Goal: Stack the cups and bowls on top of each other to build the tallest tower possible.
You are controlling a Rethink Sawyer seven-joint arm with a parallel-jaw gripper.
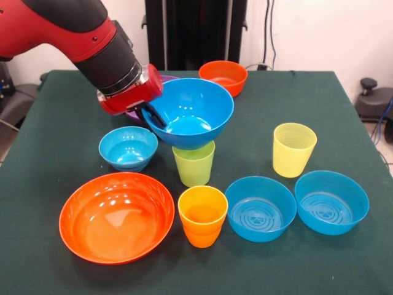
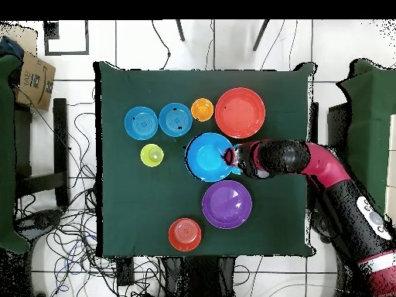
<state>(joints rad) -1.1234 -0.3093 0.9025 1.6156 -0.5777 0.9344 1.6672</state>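
Gripper of the red and black arm is seen pinching the rim of the large glossy blue plastic bowl, which is held directly over the tapered lime green plastic cup, at the middle of the green table, beside the small blue bowl

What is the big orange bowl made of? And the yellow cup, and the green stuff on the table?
The big orange bowl looks like glossy plastic: bright light spots shine off its smooth inside. The yellow cup also seems plastic, slightly see-through, with ribbed rings around its sides. The green table cover looks like matte cloth, probably felt, since it shows no shine.
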